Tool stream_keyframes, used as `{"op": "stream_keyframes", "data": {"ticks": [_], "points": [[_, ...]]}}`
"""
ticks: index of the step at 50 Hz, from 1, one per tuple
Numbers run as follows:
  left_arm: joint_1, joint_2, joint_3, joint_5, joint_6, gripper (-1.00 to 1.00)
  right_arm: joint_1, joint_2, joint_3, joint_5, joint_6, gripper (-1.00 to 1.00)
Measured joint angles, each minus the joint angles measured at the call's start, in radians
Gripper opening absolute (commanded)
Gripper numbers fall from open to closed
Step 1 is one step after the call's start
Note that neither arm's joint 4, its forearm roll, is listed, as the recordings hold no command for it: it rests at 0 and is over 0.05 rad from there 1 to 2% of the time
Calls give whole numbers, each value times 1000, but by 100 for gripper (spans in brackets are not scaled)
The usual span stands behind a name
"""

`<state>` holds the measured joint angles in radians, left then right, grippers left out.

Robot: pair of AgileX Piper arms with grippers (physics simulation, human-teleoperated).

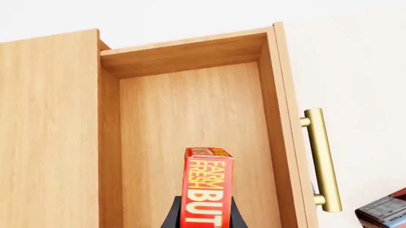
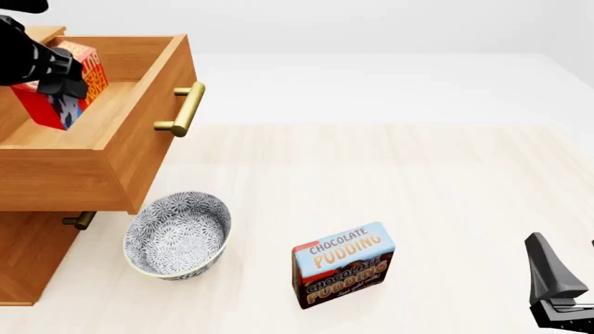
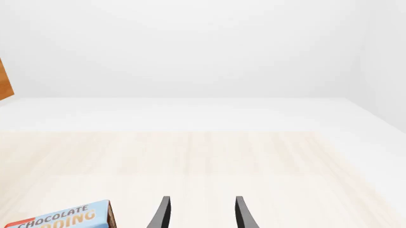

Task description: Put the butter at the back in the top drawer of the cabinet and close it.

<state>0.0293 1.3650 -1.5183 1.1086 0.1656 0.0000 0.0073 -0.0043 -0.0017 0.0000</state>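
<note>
The left gripper is pinching the butter by its two broad faces and holds it over the hollow of the top drawer, which stands pulled well out of the cabinet. In the left wrist view the box sits on its narrow edge between the fingers, above the drawer floor and about midway between the drawer's side walls. Whether its lower edge touches the floor cannot be told from these pictures. The step in hand looks to be the setting down, so the sound way is to lower the box straight, keeping it clear of the drawer front and of the brass handle, and to let go only when it rests on the wood (a box dropped on its thin edge is likely to tip). Then lift the fingers straight up out of the drawer before pushing on the front to shut it. The bowl stands just beside the cabinet, under the drawer's corner, and the pudding box lies farther out from it. The right gripper waits well away from the cabinet, its fingers spread and holding nothing.
</note>
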Motion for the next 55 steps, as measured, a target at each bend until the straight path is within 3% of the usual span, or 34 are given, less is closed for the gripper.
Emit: {"op": "stream_keyframes", "data": {"ticks": [55], "points": [[29,81,44,-98,-19,-100,0,0,0,0,0,100]]}}
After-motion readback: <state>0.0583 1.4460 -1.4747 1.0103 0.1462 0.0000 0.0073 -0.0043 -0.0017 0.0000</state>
